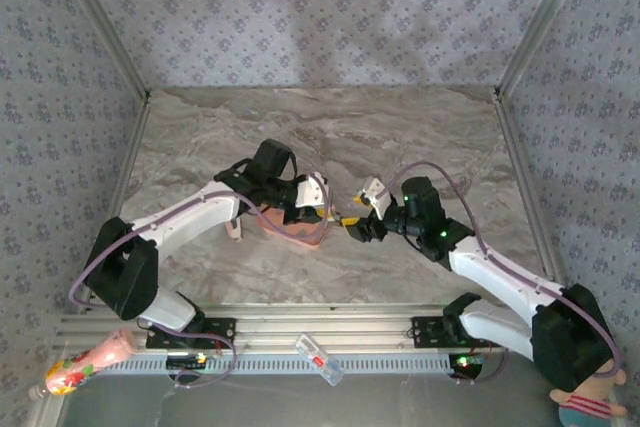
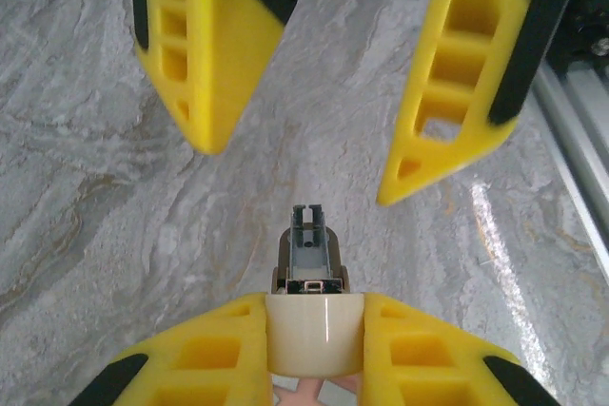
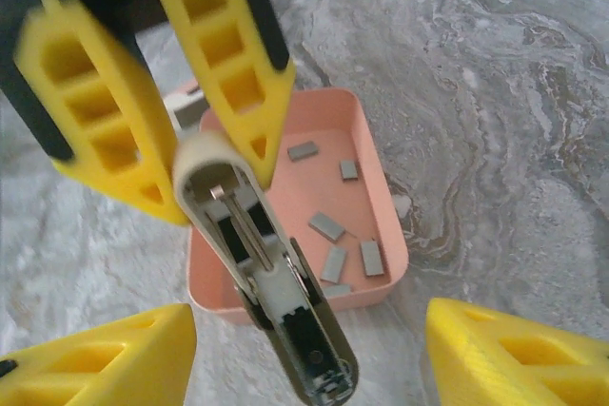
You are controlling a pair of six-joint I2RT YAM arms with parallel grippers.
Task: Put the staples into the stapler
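The right gripper (image 3: 309, 309) is nearest the lens, its yellow fingers spread wide and holding nothing, one on each side of the metal front end of the stapler (image 3: 262, 263). The stapler's long axis runs from that end back to its cream rear cap, which the left gripper (image 3: 221, 192) clamps between its fingers. Just behind, on the marble table (image 3: 495, 92), the pink tray (image 3: 379, 164) holds the staples (image 3: 326, 226), several small grey slivers lying loose on its floor.

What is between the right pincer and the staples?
Right wrist view: the opened stapler, held by the left pincer, plus the pink tray's near wall separate the right pincer from the staples.
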